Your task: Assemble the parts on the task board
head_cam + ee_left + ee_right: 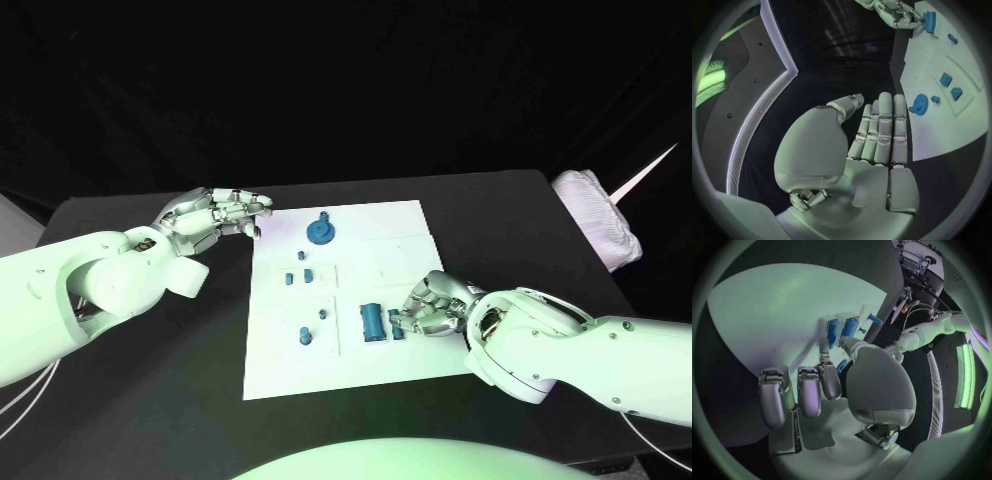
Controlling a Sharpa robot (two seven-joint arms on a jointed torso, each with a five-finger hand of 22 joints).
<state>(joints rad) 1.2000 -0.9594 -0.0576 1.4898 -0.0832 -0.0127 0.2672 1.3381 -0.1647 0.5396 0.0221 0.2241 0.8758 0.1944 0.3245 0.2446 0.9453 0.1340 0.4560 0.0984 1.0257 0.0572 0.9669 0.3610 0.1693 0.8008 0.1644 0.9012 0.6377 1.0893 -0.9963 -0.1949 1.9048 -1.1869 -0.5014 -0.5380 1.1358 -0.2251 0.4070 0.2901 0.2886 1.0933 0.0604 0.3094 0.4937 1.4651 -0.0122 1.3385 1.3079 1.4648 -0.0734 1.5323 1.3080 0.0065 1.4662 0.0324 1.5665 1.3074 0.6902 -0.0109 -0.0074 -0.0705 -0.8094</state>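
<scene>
The white task board (361, 370) lies in the middle of the black table. A round blue part (322, 232) sits near its far edge, and several small blue parts (306, 336) lie along its left half. A larger blue part (372, 321) lies near the board's middle, seen close up in the right wrist view (832, 332). My right hand (436, 302) hovers over the board beside it, its thumb and a finger pinching a small blue part (397, 325) (841, 366). My left hand (216, 212) (876, 135) hovers off the board's far left corner, fingers straight, holding nothing.
A white folded cloth (599, 215) lies at the table's far right edge. The board's right half (397, 250) shows pale raised squares. Bare black table (173, 400) runs to the left of the board.
</scene>
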